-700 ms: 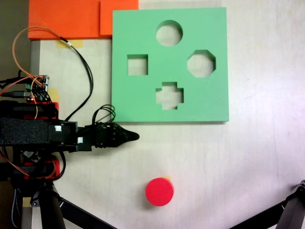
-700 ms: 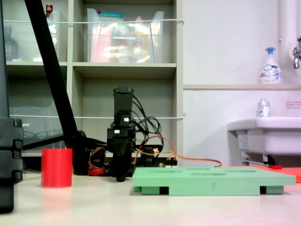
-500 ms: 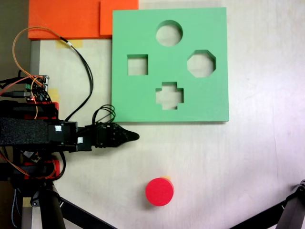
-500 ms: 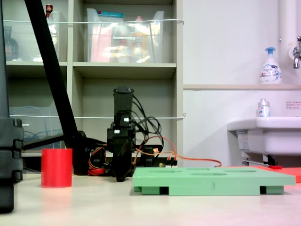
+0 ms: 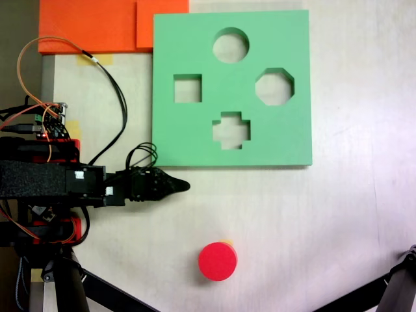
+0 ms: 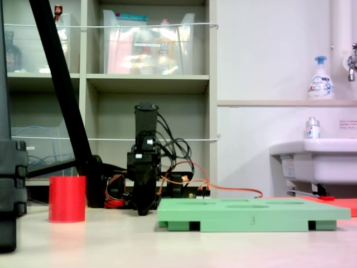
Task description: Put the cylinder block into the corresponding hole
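One short red foam cylinder block (image 5: 218, 262) sits untouched nr worktop's (image 5: 338, 214) bottom edge; pincer (image 5: 184, 186) empty, tips are part open. Next: swing over, open, grab, then round hole (image 5: 231, 45) in green foam board (image 5: 286, 136).

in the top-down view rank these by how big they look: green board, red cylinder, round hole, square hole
1. green board: by far the largest.
2. red cylinder and round hole: look about the same width, too close to rank.
3. square hole: slightly smaller.
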Robot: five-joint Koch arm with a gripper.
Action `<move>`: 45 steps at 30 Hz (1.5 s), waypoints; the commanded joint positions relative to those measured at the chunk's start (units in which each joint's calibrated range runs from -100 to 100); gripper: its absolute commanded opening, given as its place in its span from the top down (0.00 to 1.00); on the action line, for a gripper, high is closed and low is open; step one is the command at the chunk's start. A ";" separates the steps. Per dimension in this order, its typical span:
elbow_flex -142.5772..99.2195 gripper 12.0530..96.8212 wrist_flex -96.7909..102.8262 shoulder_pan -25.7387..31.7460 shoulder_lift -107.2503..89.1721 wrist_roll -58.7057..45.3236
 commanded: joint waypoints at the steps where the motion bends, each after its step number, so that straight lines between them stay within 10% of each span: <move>1: -1.96 0.56 -2.10 0.00 -0.41 -0.24; 15: -1.96 0.52 3.29 -2.39 -0.41 1.27; 31: -1.96 0.51 50.76 -4.15 -0.41 47.37; 45: -1.96 0.54 38.43 -2.98 -0.41 49.91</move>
